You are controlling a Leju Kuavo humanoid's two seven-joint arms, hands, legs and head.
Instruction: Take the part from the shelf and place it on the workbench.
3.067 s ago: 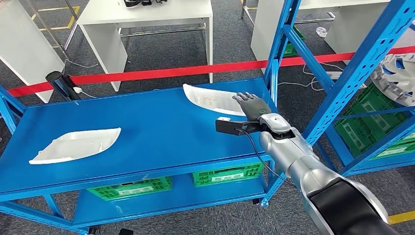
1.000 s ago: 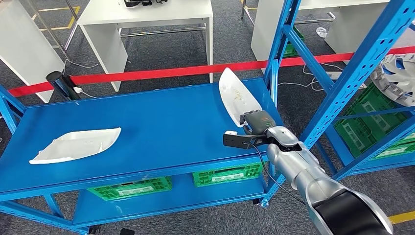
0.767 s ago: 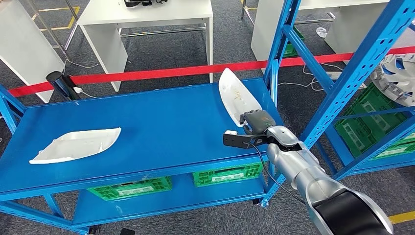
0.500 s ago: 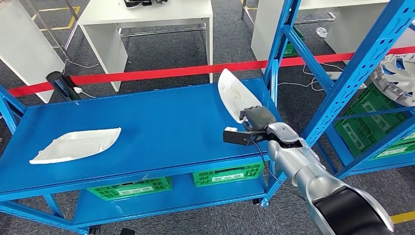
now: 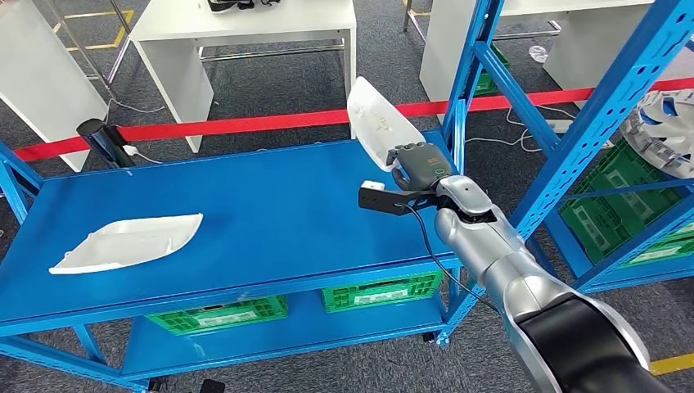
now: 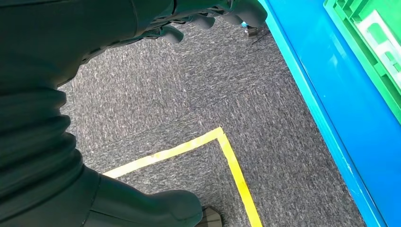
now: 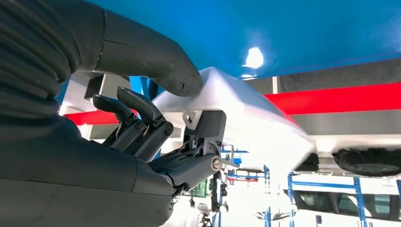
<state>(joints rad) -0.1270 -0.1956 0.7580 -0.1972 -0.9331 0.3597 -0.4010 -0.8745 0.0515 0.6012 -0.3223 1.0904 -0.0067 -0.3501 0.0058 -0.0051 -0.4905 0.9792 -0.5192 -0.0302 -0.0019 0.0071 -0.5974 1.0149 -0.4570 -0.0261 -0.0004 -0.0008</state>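
Observation:
My right hand [image 5: 416, 166] grips a white curved shell part [image 5: 374, 119] by its near end and holds it tilted up above the back right corner of the blue shelf top [image 5: 262, 213]. In the right wrist view the thumb [image 7: 156, 59] presses on the white part [image 7: 246, 111] while the dark fingers [image 7: 142, 123] curl under it. A second white shell part [image 5: 127, 242] lies flat on the left of the shelf top. My left hand [image 6: 208, 14] hangs over the grey carpet with its fingers open.
Blue rack uprights [image 5: 466, 90] stand just right of my hand. A red barrier tape [image 5: 245, 123] runs behind the shelf. White tables [image 5: 245, 33] stand further back. Green crates [image 5: 376, 291] sit on the lower shelf. A yellow floor line [image 6: 231, 165] marks the carpet.
My right hand closed on the white part, tipped it upright and has now lifted it up and back off the shelf top. The other part has not moved.

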